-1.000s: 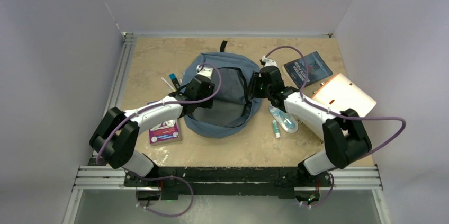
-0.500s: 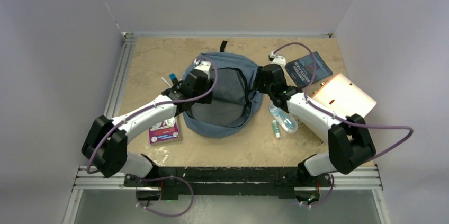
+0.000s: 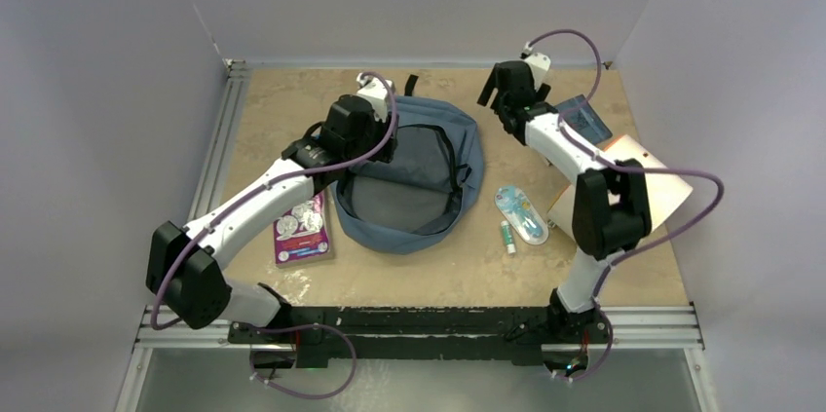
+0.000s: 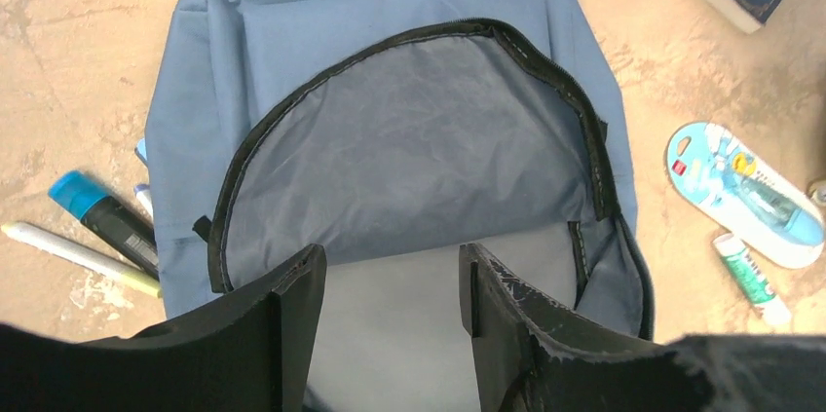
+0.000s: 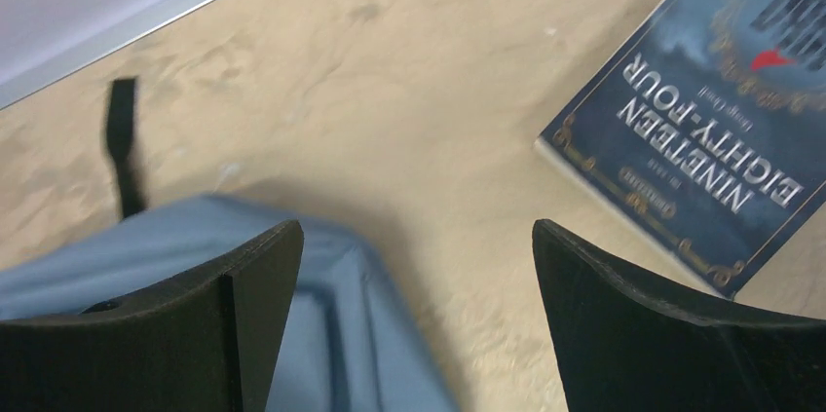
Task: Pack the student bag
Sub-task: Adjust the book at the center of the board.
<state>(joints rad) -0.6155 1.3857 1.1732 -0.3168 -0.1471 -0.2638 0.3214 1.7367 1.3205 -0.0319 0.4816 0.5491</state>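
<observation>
Right arm (image 3: 557, 136) swung away; student bag (image 3: 409, 178) gapes open.

The tan, mottled counter (image 3: 438, 280) carries a slate-blue fabric backpack (image 3: 401, 235) lying flat near its centre, main zip open, its black top loop (image 3: 411, 84) pointing to 12 o'clock. At 2 o'clock from the bag lies a dark blue paperback book (image 3: 589, 122) titled Nineteen Eighty-Four, and at 3 o'clock a beige flat folder (image 3: 667, 188). At 4 o'clock, just beside the bag, lies a light blue oval blister pack (image 3: 521, 215), with a small green-and-white tube (image 3: 507, 236) next to it. At 8 o'clock a purple card pack of round pieces (image 3: 302, 232) touches the bag's edge. At the bag's 9 o'clock side lie a blue-capped black marker (image 4: 105, 220) and a pale thin pen (image 4: 78, 256).
</observation>
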